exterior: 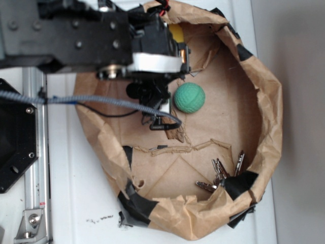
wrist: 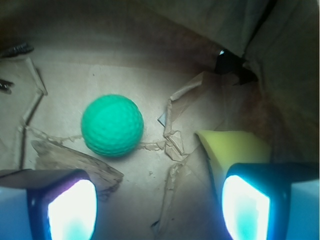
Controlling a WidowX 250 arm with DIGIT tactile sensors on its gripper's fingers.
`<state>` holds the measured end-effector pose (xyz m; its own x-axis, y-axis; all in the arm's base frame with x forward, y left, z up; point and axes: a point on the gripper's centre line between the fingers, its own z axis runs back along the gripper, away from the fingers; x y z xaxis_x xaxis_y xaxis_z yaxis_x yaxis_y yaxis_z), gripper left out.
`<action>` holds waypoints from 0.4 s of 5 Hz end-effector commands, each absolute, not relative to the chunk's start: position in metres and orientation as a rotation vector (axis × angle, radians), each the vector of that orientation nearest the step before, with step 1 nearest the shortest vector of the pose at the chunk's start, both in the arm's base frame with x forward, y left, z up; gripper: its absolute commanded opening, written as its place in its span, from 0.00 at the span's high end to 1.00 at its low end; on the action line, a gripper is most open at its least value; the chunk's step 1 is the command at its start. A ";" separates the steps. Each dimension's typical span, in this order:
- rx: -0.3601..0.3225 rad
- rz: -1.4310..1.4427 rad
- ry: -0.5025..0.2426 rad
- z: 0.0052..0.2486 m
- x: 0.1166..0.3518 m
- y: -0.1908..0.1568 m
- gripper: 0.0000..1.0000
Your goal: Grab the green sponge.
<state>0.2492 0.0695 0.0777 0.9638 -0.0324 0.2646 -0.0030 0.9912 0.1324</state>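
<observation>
The green sponge (exterior: 189, 98) is a round, dimpled ball lying on the brown paper floor of the bin. In the wrist view the green sponge (wrist: 112, 125) sits ahead of my gripper (wrist: 159, 210) and off to the left, apart from both fingers. The gripper is open, with bare paper and the end of a piece of wood between its two glowing pads (wrist: 72, 210). In the exterior view the gripper (exterior: 152, 94) hangs under the black arm just left of the sponge, and its fingertips are mostly hidden by the arm.
A yellow block (wrist: 235, 150) lies right against the right finger, and the yellow block (exterior: 176, 33) peeks out beside the arm. A bunch of keys (exterior: 223, 175) rests at the bin's lower right. Crumpled paper walls (exterior: 266, 101) ring the bin. Torn paper ridges (wrist: 172, 135) cross the floor.
</observation>
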 end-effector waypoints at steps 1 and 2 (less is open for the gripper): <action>0.161 -0.028 -0.261 0.069 0.253 0.100 0.00; 0.186 -0.030 -0.262 0.068 0.253 0.102 0.00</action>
